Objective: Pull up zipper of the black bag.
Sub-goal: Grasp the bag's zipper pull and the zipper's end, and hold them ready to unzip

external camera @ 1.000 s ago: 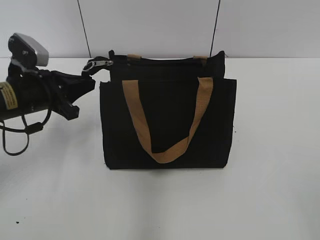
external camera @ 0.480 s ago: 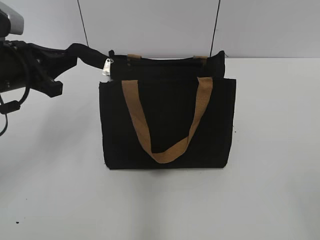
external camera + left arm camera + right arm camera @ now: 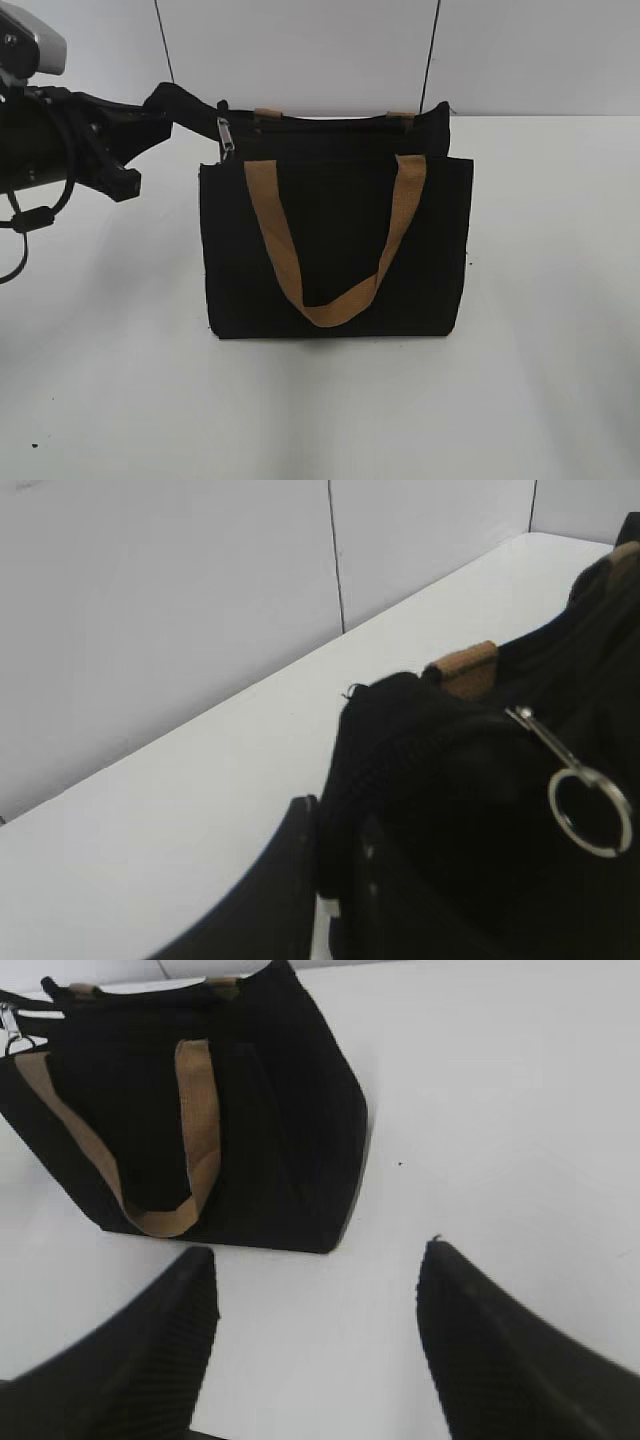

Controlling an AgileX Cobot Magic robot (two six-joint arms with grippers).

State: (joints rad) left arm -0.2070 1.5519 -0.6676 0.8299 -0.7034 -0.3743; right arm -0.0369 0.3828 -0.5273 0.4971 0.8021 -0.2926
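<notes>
The black bag (image 3: pixel 335 240) stands upright on the white table with tan strap handles (image 3: pixel 330 300). The silver zipper pull (image 3: pixel 224 138) hangs loose at the top left corner of the bag. In the left wrist view it shows with its ring (image 3: pixel 588 810), free of the fingers. My left gripper (image 3: pixel 178 106) is at that corner, shut on a black fabric end of the bag's top edge (image 3: pixel 375 740); its tips (image 3: pixel 338 825) pinch the cloth. My right gripper (image 3: pixel 315 1290) is open and empty above the table, near the bag's right front (image 3: pixel 270 1110).
White table (image 3: pixel 540 300) all around the bag, with a white panelled wall (image 3: pixel 300 50) close behind it. The left arm's cable (image 3: pixel 20 215) hangs at the far left edge. The right arm does not show in the exterior view.
My left gripper rose from beside the bag's upper left side to its top corner. The zipper pull, first stretched sideways toward the gripper, now hangs down at the corner.
</notes>
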